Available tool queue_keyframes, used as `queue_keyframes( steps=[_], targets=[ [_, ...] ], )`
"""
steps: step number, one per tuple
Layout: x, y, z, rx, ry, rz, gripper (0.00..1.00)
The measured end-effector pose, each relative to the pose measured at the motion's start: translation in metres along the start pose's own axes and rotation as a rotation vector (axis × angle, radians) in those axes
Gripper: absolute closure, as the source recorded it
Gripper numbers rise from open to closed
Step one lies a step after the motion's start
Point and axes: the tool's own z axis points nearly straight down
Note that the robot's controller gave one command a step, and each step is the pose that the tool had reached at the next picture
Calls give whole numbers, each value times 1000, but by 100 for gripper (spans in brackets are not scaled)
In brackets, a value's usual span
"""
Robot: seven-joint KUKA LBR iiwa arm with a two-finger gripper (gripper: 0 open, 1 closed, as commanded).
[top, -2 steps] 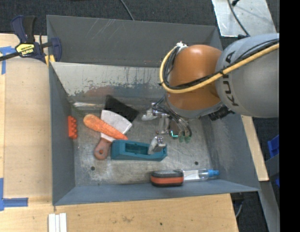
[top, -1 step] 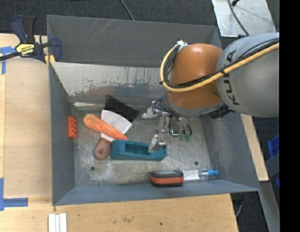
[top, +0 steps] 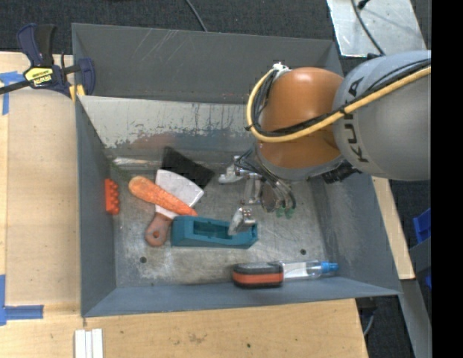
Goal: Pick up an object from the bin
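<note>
My gripper (top: 261, 209) hangs under the orange dome in the middle right of the bin, its fingers apart and nothing between them. The left fingertip (top: 242, 219) comes down at the right end of a blue block-shaped holder (top: 209, 233) lying flat on the bin floor. I cannot tell whether it touches the holder. A small green thing (top: 285, 212) lies by the right finger. A white scraper with a brown handle (top: 177, 192) and an orange carrot (top: 158, 194) lie to the left of the holder.
A black block (top: 186, 165) lies near the back wall and a red-orange brick (top: 112, 196) by the left wall. At the front wall are a black-and-orange oval thing (top: 256, 276) and a clear pen with a blue cap (top: 310, 270).
</note>
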Motion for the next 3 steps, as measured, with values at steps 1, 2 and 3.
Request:
queue_keyframes(
  steps=[1,2,3],
  targets=[
    [6,-7,45,-6,11,-198,0],
    [6,-11,67,0,6,-322,0],
    [7,-3,79,6,6,-129,0]
  ],
)
